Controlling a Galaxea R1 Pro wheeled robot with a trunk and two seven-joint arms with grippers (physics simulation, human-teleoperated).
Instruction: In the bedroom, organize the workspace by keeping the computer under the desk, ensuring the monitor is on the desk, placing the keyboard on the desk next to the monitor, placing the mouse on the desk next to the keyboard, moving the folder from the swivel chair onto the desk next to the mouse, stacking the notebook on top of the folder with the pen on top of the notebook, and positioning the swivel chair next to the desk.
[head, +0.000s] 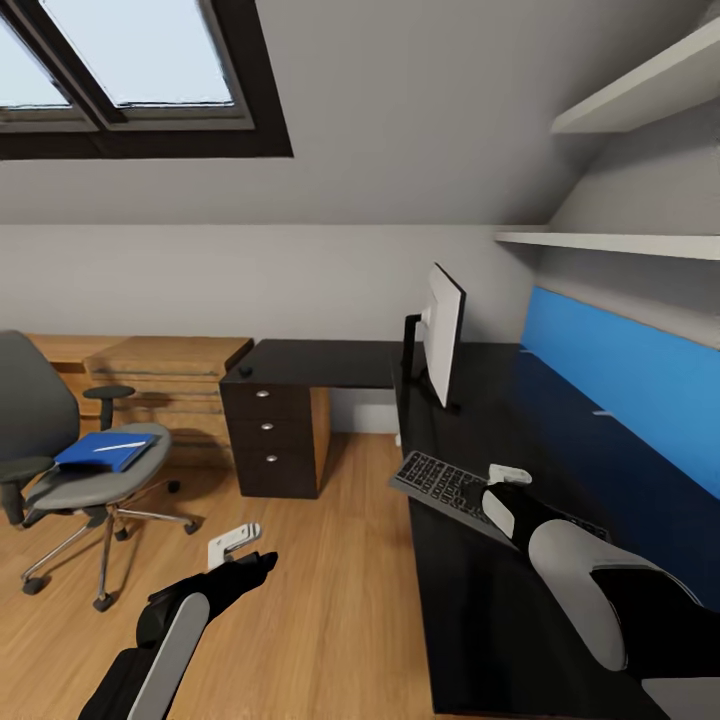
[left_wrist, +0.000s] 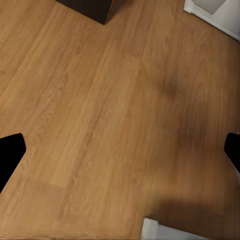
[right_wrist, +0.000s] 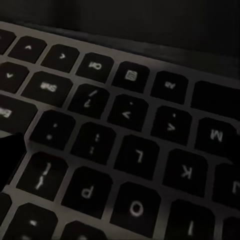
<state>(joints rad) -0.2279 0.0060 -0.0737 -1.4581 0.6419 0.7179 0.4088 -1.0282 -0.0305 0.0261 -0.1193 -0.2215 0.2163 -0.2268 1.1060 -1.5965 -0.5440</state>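
Presumably for placing beside the monitor (head: 443, 335): right gripper (head: 509, 476), grip indiscernible, on keyboard (head: 445, 487) overhanging desk (head: 480, 620) at nine o'clock.

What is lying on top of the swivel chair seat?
The blue folder lies on the swivel chair seat, a thin pale pen on it. Whatever is beneath the folder is covered.

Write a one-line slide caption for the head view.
Right gripper over the keyboard on the black desk near the monitor; blue folder waits on the swivel chair.
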